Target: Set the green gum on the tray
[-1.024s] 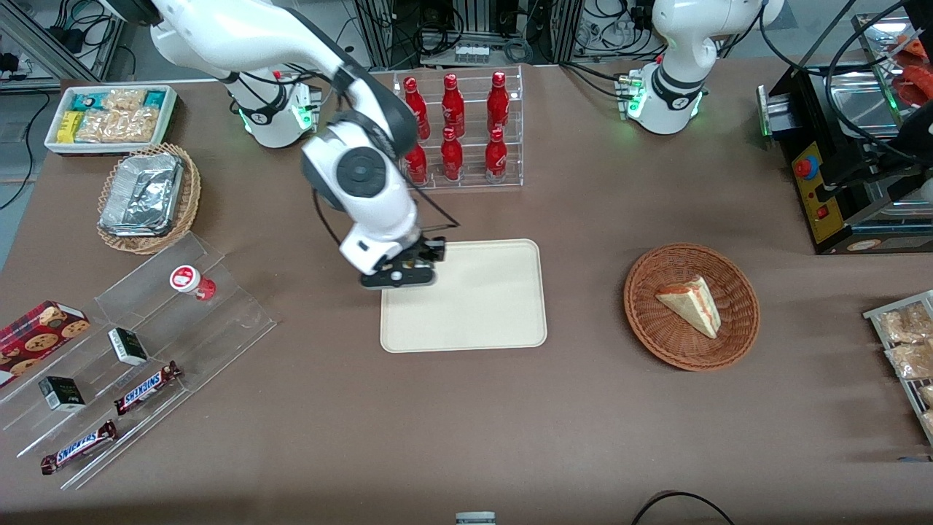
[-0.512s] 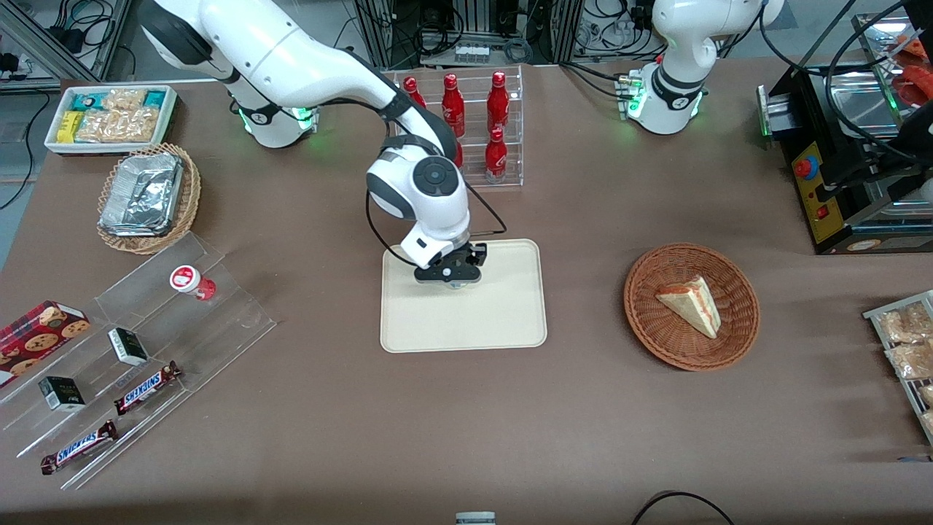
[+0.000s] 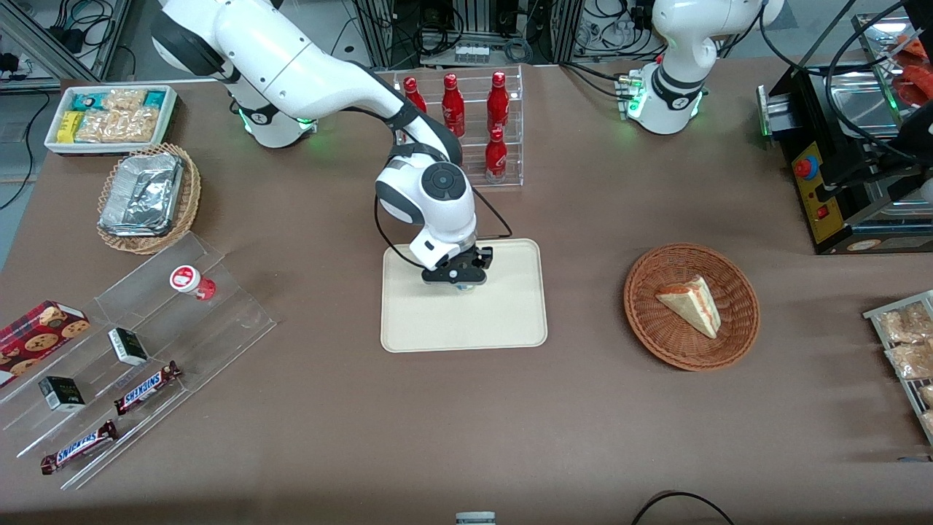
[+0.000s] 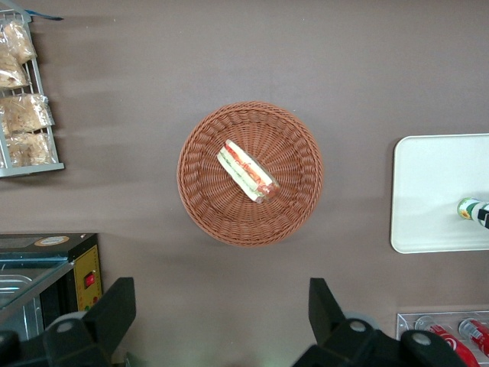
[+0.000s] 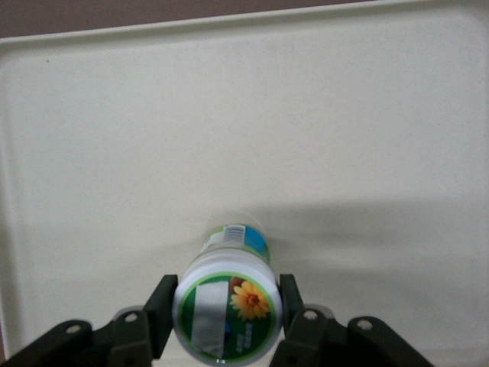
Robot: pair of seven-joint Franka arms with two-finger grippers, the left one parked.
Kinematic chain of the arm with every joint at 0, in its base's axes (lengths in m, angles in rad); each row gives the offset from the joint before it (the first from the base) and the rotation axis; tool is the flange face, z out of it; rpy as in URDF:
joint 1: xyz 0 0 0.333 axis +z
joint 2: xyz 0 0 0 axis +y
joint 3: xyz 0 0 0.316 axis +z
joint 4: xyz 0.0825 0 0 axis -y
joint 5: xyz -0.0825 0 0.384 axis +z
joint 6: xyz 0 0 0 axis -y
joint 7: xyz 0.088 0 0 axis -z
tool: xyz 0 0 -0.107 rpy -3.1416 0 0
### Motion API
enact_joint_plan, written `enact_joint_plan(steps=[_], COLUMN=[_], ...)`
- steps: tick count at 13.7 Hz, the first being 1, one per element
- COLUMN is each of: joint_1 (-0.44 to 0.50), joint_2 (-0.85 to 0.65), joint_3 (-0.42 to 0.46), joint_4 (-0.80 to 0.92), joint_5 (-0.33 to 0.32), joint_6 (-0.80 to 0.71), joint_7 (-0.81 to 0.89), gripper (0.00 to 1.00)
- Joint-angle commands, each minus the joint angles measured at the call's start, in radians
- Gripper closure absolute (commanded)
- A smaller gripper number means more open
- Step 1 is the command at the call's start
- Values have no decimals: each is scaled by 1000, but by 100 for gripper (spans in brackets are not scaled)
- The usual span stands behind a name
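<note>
Brown table [image 3: 466,408]: tray [image 3: 510,321], wicker basket [image 3: 736,321], bottle rack [image 3: 510,109]

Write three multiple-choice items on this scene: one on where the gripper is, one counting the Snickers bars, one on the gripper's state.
1. Where is the gripper?
A. over the tray
B. over the wicker basket with the sandwich
C. at the acrylic stand

2. How many Snickers bars are there?
A. one
B. two
C. four

3. The gripper is:
A. open and empty
B. shut on the red-lidded bottle
C. shut on the green gum

Answers: 1 A, the front view shows it above the tray. 2 B, two lie on the stand. 3 C, the fingers press its lid from both sides.
</note>
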Motion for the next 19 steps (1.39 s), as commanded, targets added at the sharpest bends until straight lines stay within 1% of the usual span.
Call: enact_joint_plan(steps=[1,4,7,9,10,11,13,14,16,18,19], joint_1=[7,-14,-57,-110,-133,-156,-210,-236,-310,-420,-478], joint_2=[21,-8,-116,-211,-264,-310,-390,-427,-494,-562,-587], joint_3=[-7,-7,-5,-1,1,-1,-2,-4,-2,-5,-5], joint_4=[30,34,14,-28,-57,-71,-71,-72,-72,-71,-69], joint_5=[-28,-20,-20,-8,24,80,189,210,222,294,311], joint_6=[6,-7,-93,-162,-179,-211,-332,-381,-496,-588,-628], joint_7=[29,12,-8,-116,-165,-217,-352,-395,-516,-645,-725], gripper=[1,1,1,1,1,1,1,1,1,1,1])
